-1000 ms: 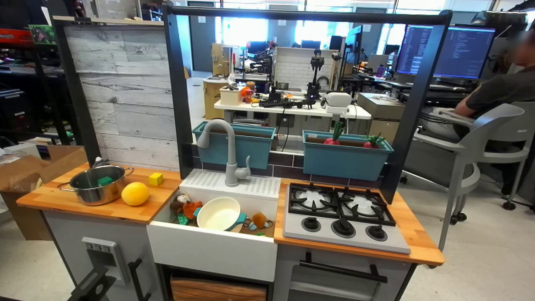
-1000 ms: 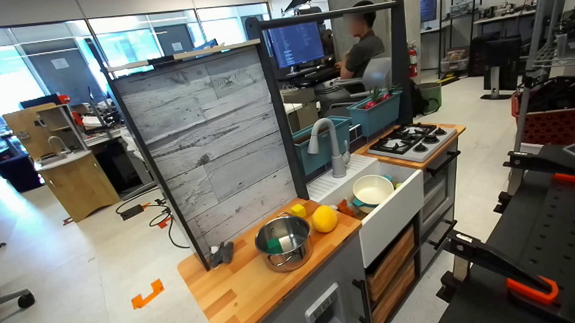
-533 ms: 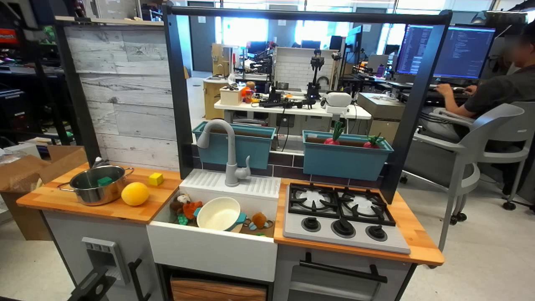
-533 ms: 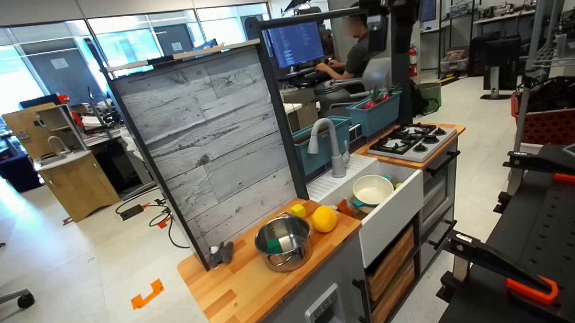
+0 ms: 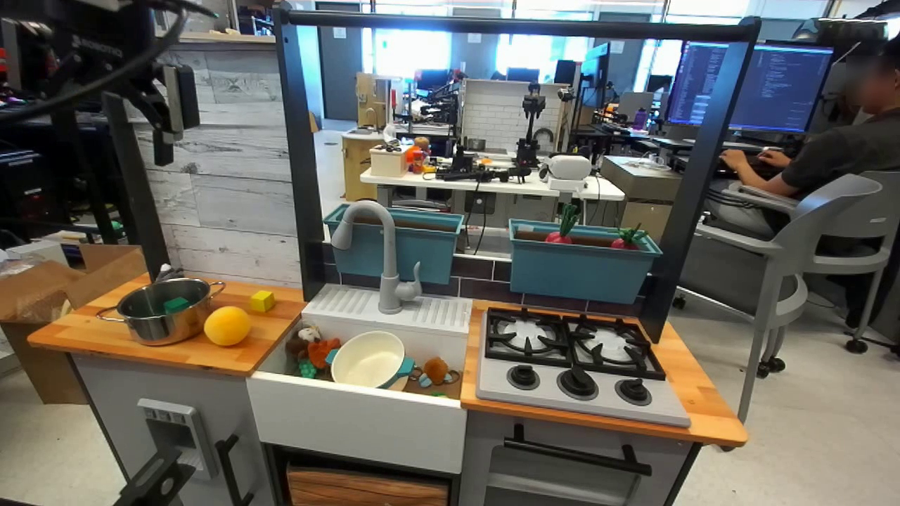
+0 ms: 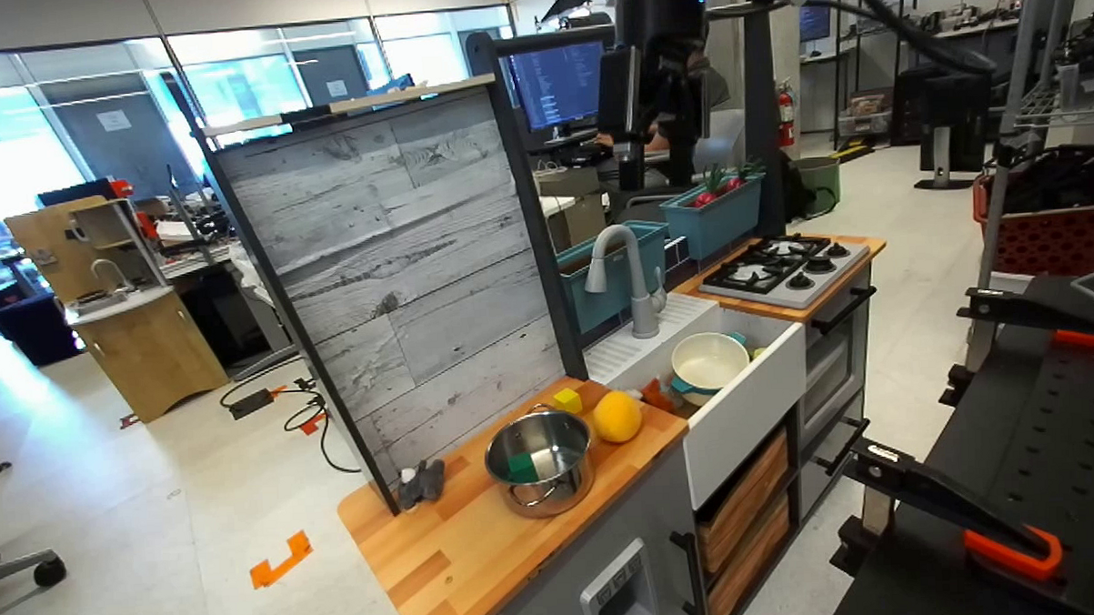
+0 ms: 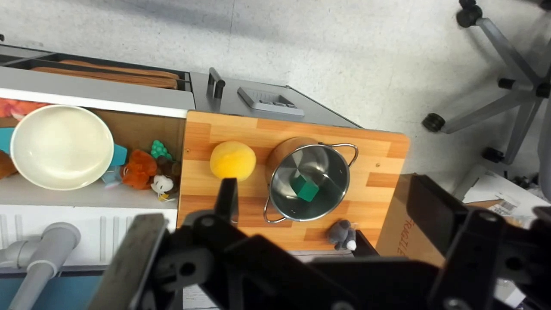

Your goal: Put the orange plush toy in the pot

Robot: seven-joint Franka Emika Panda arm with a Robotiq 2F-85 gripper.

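The orange plush toy (image 5: 227,326), a round, soft, yellow-orange ball, rests on the wooden counter right beside the silver pot. It also shows in the wrist view (image 7: 233,160). The pot (image 5: 171,327) stands upright with a green block (image 7: 304,188) inside; it also shows in an exterior view (image 6: 553,485). My gripper (image 7: 323,187) is open and empty, its jaws wide apart. It hangs high above the counter, well above the pot. Its fingers (image 5: 187,96) show at the upper left in an exterior view.
A yellow block (image 5: 262,301) and a grey plush (image 7: 342,234) lie on the counter. The sink (image 5: 358,411) holds a white bowl (image 5: 369,360), a red-orange plush (image 7: 138,169) and a round orange-brown plush (image 5: 436,370). A faucet (image 5: 389,260) and an upright wooden panel (image 6: 400,267) stand nearby.
The arm has come into both exterior views from the top, bringing my gripper in above the counter. The things on the counter and in the sink have not moved.
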